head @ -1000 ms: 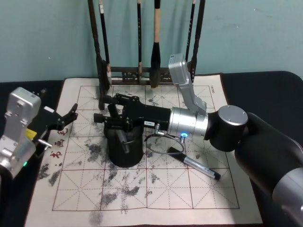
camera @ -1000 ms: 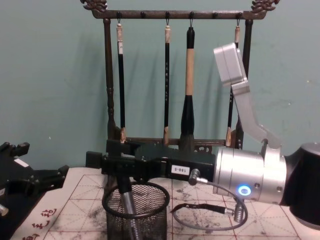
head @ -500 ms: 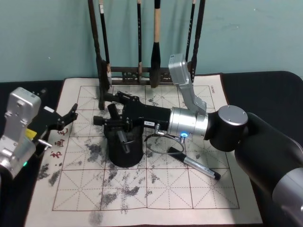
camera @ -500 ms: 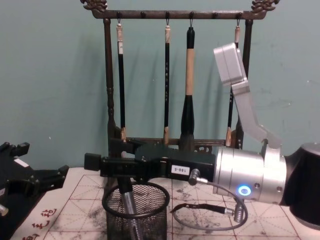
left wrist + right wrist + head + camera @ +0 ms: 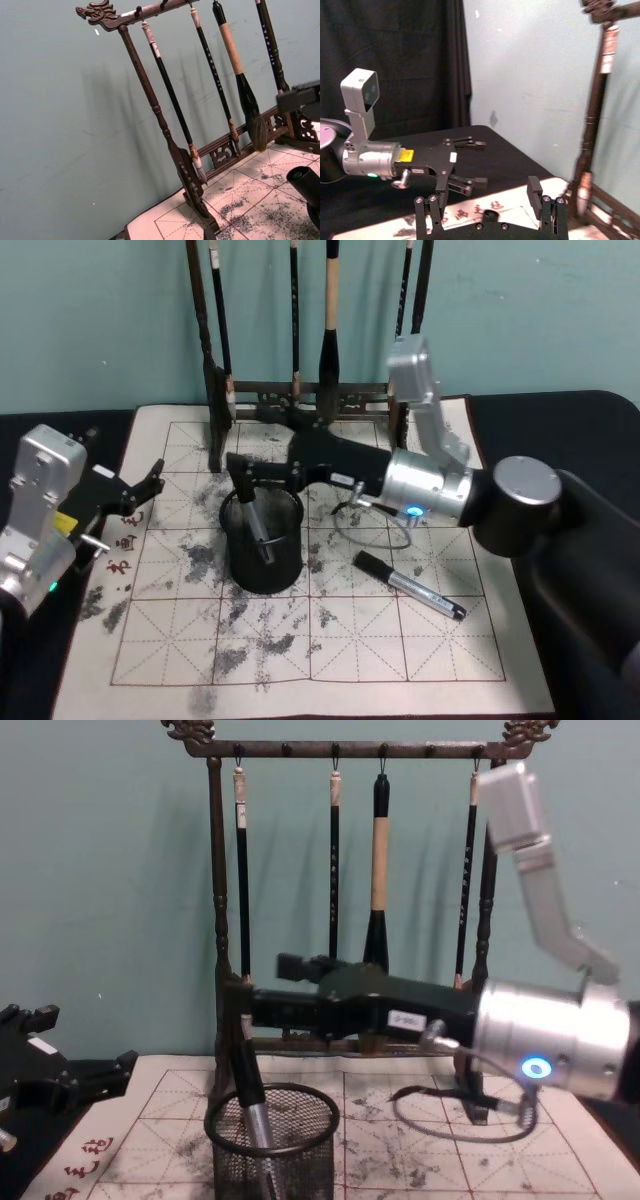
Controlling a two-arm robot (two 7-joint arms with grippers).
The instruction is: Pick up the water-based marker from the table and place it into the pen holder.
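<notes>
The black mesh pen holder [image 5: 262, 552] [image 5: 272, 1138] stands on the white mat of the table [image 5: 360, 640]. A grey marker with a black cap [image 5: 256, 525] [image 5: 250, 1092] leans inside it. My right gripper [image 5: 262, 468] [image 5: 262, 982] [image 5: 485, 210] hovers just above the holder's rear rim, open, with nothing between its fingers [image 5: 540, 200]. A second marker [image 5: 410, 585] lies on the mat to the right of the holder. My left gripper [image 5: 140, 490] [image 5: 90, 1080] [image 5: 465, 165] rests open at the mat's left edge.
A tall dark wooden brush rack [image 5: 300, 390] [image 5: 350, 750] [image 5: 165, 130] with several hanging brushes stands along the mat's back edge, close behind my right gripper. A cable [image 5: 375, 520] loops under the right wrist. Bare mat lies in front of the holder.
My right gripper has let go of the marker, risen and drawn back to the right, away from the holder's mouth. The marker stays leaning in the holder. The left arm is still.
</notes>
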